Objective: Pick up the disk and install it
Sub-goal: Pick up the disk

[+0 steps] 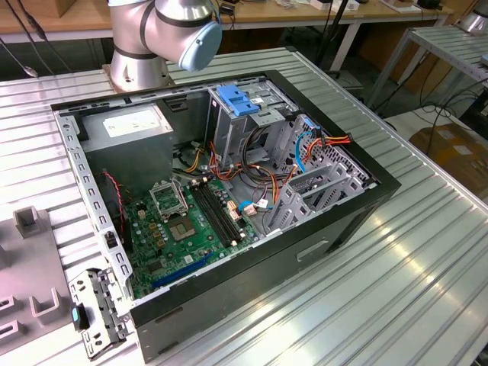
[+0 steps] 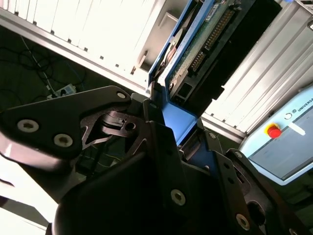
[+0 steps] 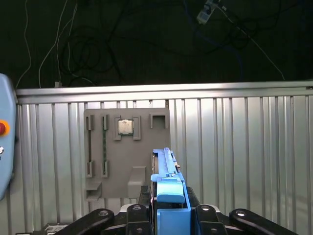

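Observation:
My gripper (image 3: 168, 208) is shut on the disk (image 3: 165, 169), holding it edge-on with its black fingers (image 3: 208, 215) pressed against both sides. A blue plastic rail (image 3: 169, 193) runs along the disk's edge. In the second wrist view the disk (image 2: 208, 36) shows its green circuit board and connector pins, with the blue rail (image 2: 177, 122) sitting between the gripper's (image 2: 171, 134) black linkages. The disk hangs above the ribbed metal table (image 3: 244, 147). The open computer case (image 1: 221, 191) lies on its side in the exterior view.
Inside the case are a metal drive cage with a blue handle (image 1: 236, 99), a grey power-supply box (image 1: 126, 126), a green motherboard (image 1: 191, 221) and loose cables (image 1: 320, 145). A grey fixture plate (image 3: 127, 152) holds a chip. A pendant with a red button (image 2: 274, 131) lies nearby. The arm's base (image 1: 164, 30) stands behind the case.

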Controlling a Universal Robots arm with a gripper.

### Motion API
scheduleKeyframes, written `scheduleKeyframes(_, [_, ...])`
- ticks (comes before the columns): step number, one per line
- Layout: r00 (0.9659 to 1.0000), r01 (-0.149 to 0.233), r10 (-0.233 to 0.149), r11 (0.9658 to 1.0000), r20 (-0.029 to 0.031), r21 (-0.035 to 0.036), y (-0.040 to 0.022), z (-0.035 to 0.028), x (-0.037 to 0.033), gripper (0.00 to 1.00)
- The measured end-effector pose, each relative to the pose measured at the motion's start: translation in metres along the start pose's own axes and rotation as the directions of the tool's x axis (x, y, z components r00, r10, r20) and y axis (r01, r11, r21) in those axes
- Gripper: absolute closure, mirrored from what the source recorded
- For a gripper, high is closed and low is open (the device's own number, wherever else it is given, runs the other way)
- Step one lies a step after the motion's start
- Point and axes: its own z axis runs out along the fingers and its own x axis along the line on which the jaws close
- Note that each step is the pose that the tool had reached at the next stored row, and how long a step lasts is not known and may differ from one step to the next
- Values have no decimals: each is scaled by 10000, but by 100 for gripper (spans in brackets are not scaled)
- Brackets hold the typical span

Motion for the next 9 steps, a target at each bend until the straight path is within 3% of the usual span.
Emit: scheduleKeyframes(9, [10000, 0, 0, 10000, 0, 0, -140, 0, -5, 63])
